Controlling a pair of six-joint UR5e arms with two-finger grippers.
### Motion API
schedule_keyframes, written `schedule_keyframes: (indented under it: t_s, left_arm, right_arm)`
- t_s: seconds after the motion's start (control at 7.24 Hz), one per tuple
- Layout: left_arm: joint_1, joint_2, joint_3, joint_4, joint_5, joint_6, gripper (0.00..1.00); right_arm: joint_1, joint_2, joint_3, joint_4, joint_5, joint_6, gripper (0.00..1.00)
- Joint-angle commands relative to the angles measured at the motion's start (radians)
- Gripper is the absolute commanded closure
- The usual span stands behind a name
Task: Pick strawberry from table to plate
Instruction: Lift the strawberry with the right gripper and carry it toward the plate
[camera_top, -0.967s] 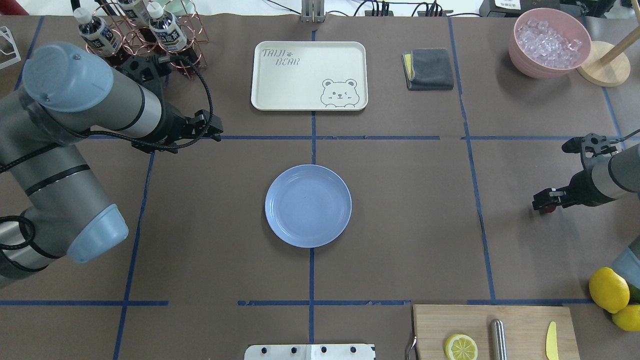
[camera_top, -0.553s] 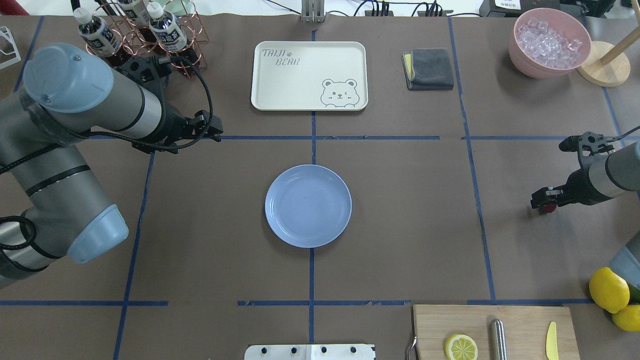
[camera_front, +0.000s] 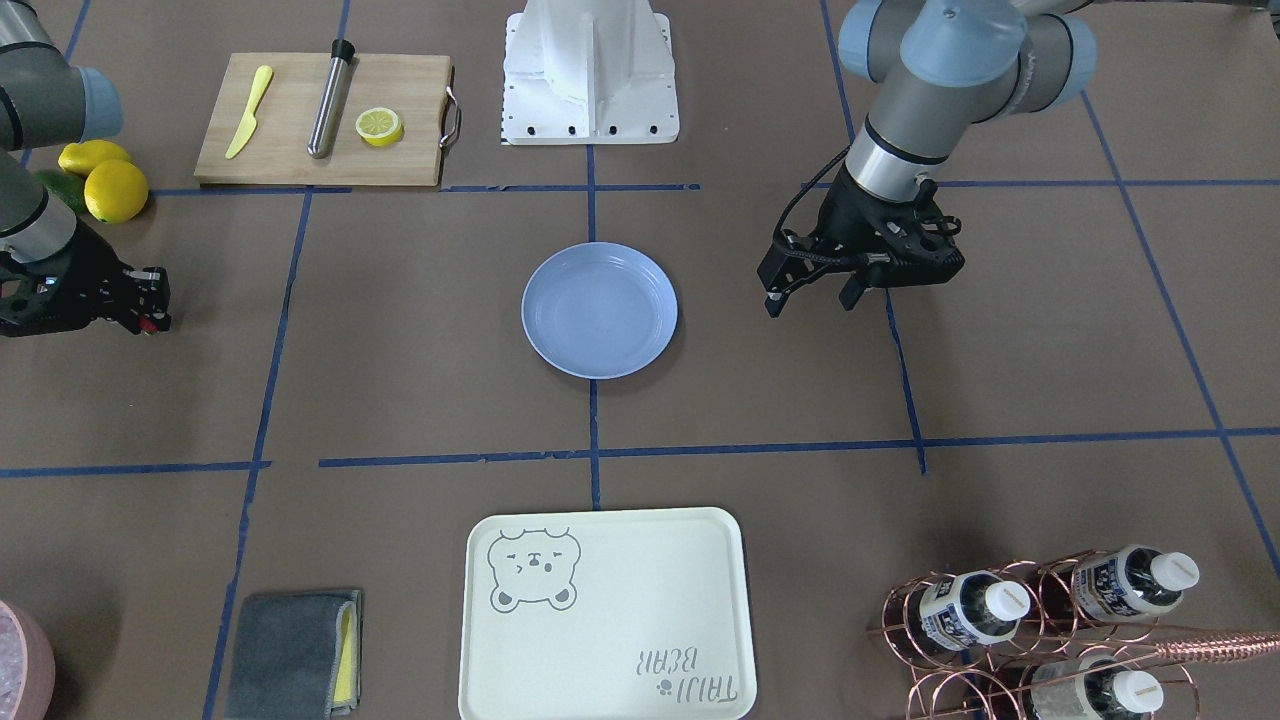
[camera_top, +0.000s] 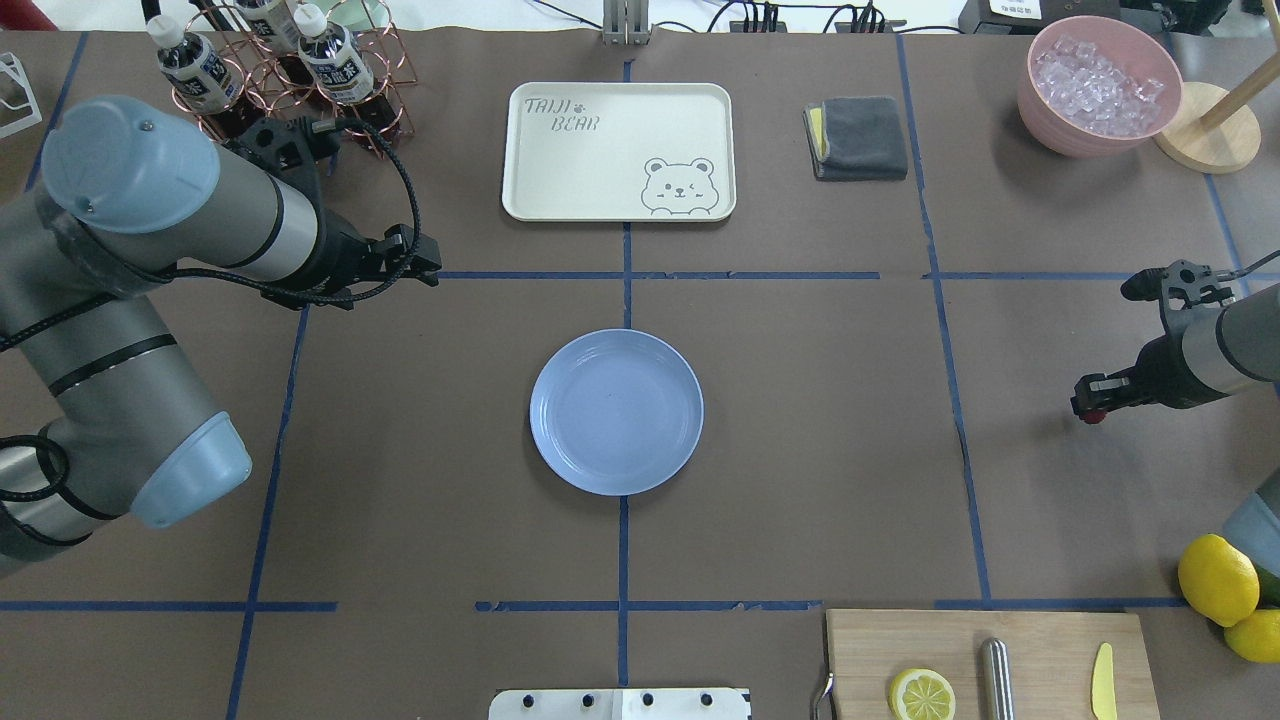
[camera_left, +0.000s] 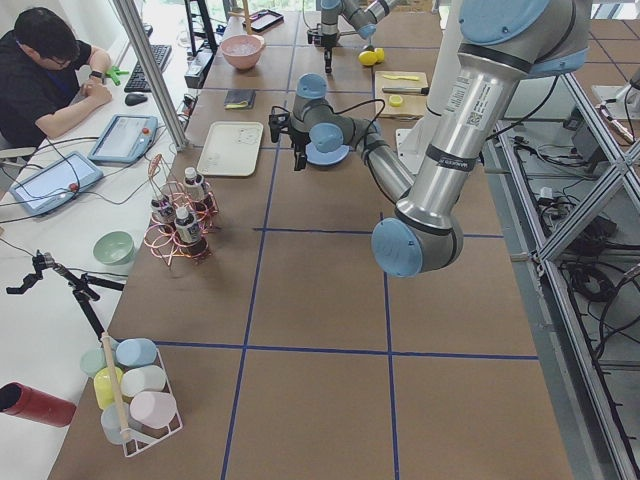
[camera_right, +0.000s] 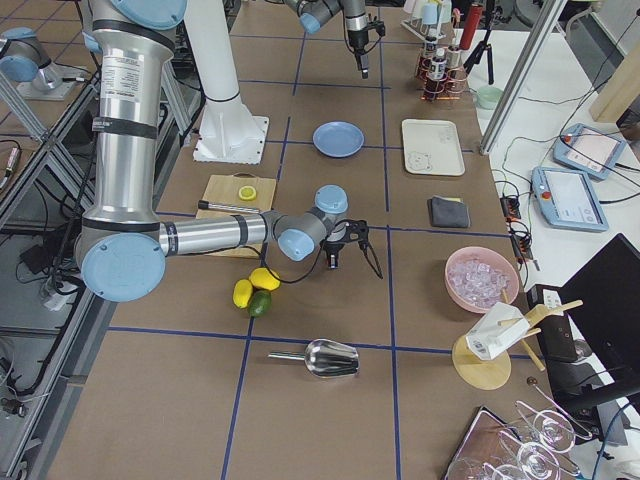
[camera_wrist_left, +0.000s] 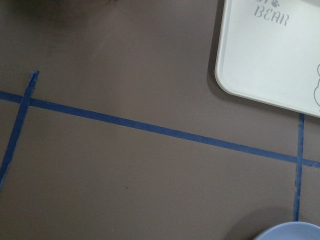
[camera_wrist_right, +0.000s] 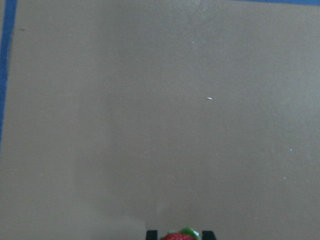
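The strawberry (camera_wrist_right: 178, 236), red with a green top, sits between the two black fingertips of my right gripper (camera_top: 1082, 408), which is shut on it low over the table (camera_top: 820, 450) at the far right. It shows as a red speck (camera_top: 1092, 416) under the fingers, and as the same red speck (camera_front: 150, 325) in the front-facing view. The pale blue plate (camera_top: 616, 411) lies bare at the table's centre, well to the left of that gripper. My left gripper (camera_front: 808, 298) hovers open with nothing in it, beside the plate (camera_front: 599, 310) on the left arm's side.
A cream bear tray (camera_top: 618, 150), a grey cloth (camera_top: 857, 137) and a pink bowl of ice (camera_top: 1100, 85) line the far edge. A bottle rack (camera_top: 280, 70) stands behind the left arm. A wooden board (camera_top: 990, 665) and lemons (camera_top: 1220, 580) lie near the right arm.
My right gripper has drifted a little, first left and then back right, with the red berry staying at its tips. The left arm has stayed almost still.
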Motion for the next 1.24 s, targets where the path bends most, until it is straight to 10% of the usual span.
schedule_keyframes:
  t_s: [0.0, 0.41, 1.11]
  left_arm:
    - [-0.002, 0.000, 0.001, 0.000, 0.000, 0.000, 0.00]
    - [-0.086, 0.063, 0.007, 0.009, -0.011, 0.277, 0.00]
    - [-0.302, 0.178, 0.080, -0.002, -0.100, 0.696, 0.00]
  right_arm:
    - [0.031, 0.000, 0.104, -0.012, 0.011, 0.003, 1.00]
    - [0.008, 0.387, 0.221, -0.567, 0.060, 0.052, 1.00]
    - [-0.291, 0.827, -0.060, -0.615, -0.108, 0.391, 1.00]
